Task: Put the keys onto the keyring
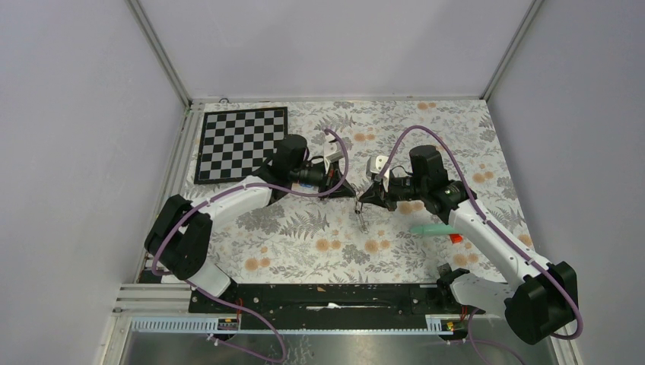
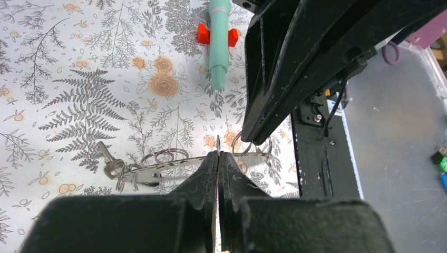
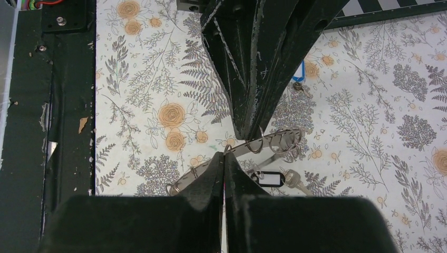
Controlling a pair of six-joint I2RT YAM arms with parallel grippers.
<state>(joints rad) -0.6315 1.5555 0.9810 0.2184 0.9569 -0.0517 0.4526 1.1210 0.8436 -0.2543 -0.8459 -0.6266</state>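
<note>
Both grippers meet above the table's middle, my left gripper [image 1: 346, 190] and my right gripper [image 1: 363, 196] tip to tip. The keyring [image 2: 179, 162] shows edge-on as a flat metal band with small wire rings on it. My left gripper [image 2: 217, 154] is shut on it. My right gripper [image 3: 224, 156] is shut on it too, on another part of the keyring [image 3: 274, 138]. The black-tagged key [image 3: 266, 179] hangs just under the band; its key [image 2: 108, 163] shows at the band's end. The blue-tagged key [image 3: 299, 71] lies on the table, half hidden behind the left fingers [image 3: 253, 79].
A teal stick [image 1: 430, 228] with a red piece [image 1: 456, 238] lies to the right, near the right arm, and shows in the left wrist view [image 2: 219, 37]. A chequered board [image 1: 242, 143] lies at the back left. A black rail [image 1: 327, 296] runs along the near edge.
</note>
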